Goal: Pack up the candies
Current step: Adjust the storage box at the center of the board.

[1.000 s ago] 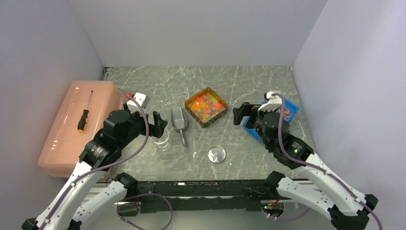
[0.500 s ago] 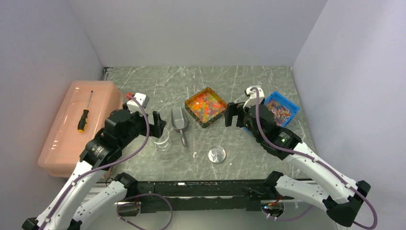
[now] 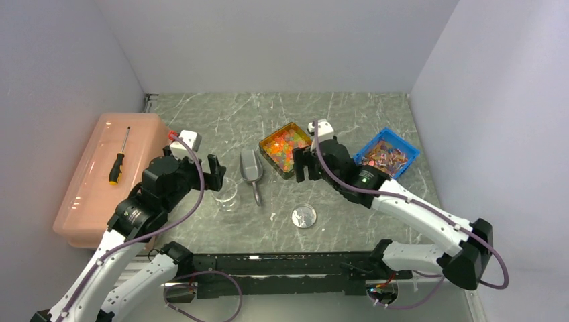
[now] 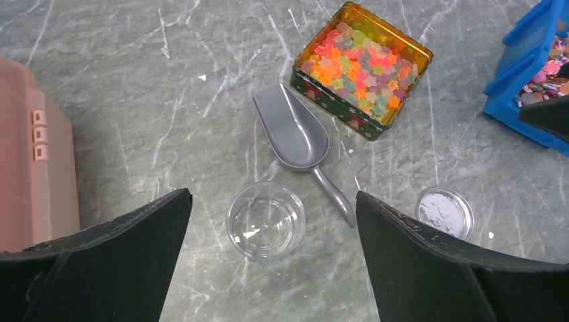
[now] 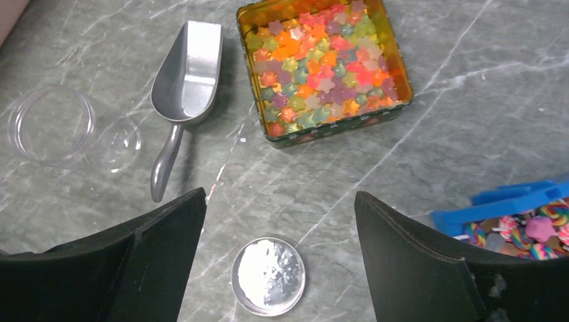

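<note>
None of the candies [image 5: 322, 64] had been packed: they lay in the tin [image 5: 335, 126] and the blue bin, the scoop [image 5: 184, 74] untouched on the bench [image 5: 470, 100] beside it, the cup [image 4: 266, 220] empty. Scooping and filling remained, I judged. My left claw [image 4: 272, 198] and right claw [image 5: 278, 196] hung spread wide, holding nothing.

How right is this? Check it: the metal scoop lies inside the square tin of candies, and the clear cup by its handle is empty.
Only the place is wrong: in the left wrist view the metal scoop lies on the table beside the square tin of candies; the clear cup by its handle is empty.
</note>
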Motion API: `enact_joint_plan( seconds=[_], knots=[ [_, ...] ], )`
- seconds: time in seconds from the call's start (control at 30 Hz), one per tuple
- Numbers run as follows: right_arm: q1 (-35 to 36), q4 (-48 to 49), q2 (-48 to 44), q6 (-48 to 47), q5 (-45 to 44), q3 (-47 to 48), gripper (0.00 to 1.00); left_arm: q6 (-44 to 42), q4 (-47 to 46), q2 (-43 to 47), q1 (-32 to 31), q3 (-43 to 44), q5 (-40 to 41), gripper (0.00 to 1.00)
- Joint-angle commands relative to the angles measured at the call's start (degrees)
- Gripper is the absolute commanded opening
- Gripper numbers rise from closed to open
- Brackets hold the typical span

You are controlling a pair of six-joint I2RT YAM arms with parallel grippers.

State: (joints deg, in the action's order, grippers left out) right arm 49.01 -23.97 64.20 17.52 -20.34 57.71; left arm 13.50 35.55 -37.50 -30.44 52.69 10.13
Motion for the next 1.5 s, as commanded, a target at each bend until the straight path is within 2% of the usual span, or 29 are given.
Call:
enact_joint_plan(
  seconds=[0.0, 0.1, 0.2, 0.3, 0.57, 0.7, 0.9, 1.03, 1.13, 1.23, 1.37, 1.47],
  knots=[
    [0.6, 0.6, 4.0, 2.0, 0.6, 4.7, 0.83, 1.5, 0.9, 0.4, 0.2, 0.6, 2.1, 0.99],
    [0.6, 0.1, 7.4, 2.5, -0.2, 6.9, 0.81, 1.6, 0.8, 0.8, 0.2, 0.5, 2.1, 0.99],
    [0.6, -0.3, 10.9, 2.8, -0.2, 9.0, 0.75, 1.7, 0.8, 1.0, 0.2, 0.5, 2.4, 0.99],
    [0.5, 0.1, 14.3, 2.3, 1.3, 11.0, 0.63, 1.7, 0.8, 1.2, 0.2, 0.5, 2.5, 0.99],
    [-0.6, -0.6, 26.0, 1.5, 3.5, 17.9, 0.41, 1.7, 0.8, 1.8, 0.2, 0.4, 2.6, 0.99],
    [-2.2, -0.9, 30.0, 2.0, 5.4, 20.1, 0.37, 1.6, 0.7, 1.9, 0.2, 0.4, 2.6, 0.99],
    [-5.1, -3.5, 30.6, 5.7, 1.8, 20.5, 0.37, 1.6, 0.7, 2.3, 0.2, 0.3, 2.2, 0.99],
    [-7.9, -7.1, 28.5, 11.2, -4.0, 19.6, 0.4, 1.6, 0.5, 2.5, 0.2, 0.2, 1.9, 0.99],
    [-10.3, -7.1, 24.9, 14.8, -5.9, 16.9, 0.45, 1.6, 0.4, 2.7, 0.2, 0.2, 1.5, 0.99],
    [-13.1, -8.5, 21.9, 17.1, -7.1, 15.5, 0.47, 1.5, 0.3, 2.6, 0.3, 0.3, 1.2, 0.99],
    [-16.3, -12.3, 20.5, 20.2, -11.5, 15.7, 0.47, 1.6, 0.1, 2.6, 0.4, 0.2, 0.7, 0.99],
    [-17.7, -15.8, 20.5, 22.4, -15.4, 17.0, 0.53, 1.4, 0.2, 2.5, 0.5, 0.3, 0.5, 0.99]
  ],
)
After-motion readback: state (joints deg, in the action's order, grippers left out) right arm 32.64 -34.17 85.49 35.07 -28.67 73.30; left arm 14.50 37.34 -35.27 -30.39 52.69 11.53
